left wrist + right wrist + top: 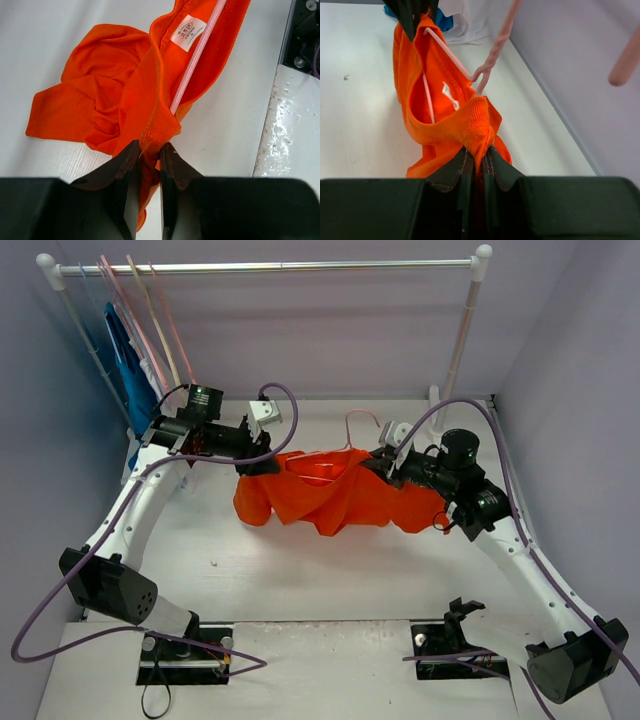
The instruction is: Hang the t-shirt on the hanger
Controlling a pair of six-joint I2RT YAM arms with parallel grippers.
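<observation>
The orange t-shirt (330,495) hangs stretched between both grippers above the table's middle. My left gripper (262,466) is part open around the collar's left side (157,132). My right gripper (378,462) is shut on the collar's right side (479,131). The pale-pink hanger (358,428) lies partly inside the neck opening; its arm (197,52) runs through the collar past the white label (188,32). Its hook (492,50) sticks up out of the collar in the right wrist view. Part of the hanger is hidden by cloth.
A clothes rail (270,268) spans the back, with several spare hangers (150,325) and a blue garment (128,365) at its left end. The rail's right post (462,330) stands behind the right arm. Walls close in on both sides.
</observation>
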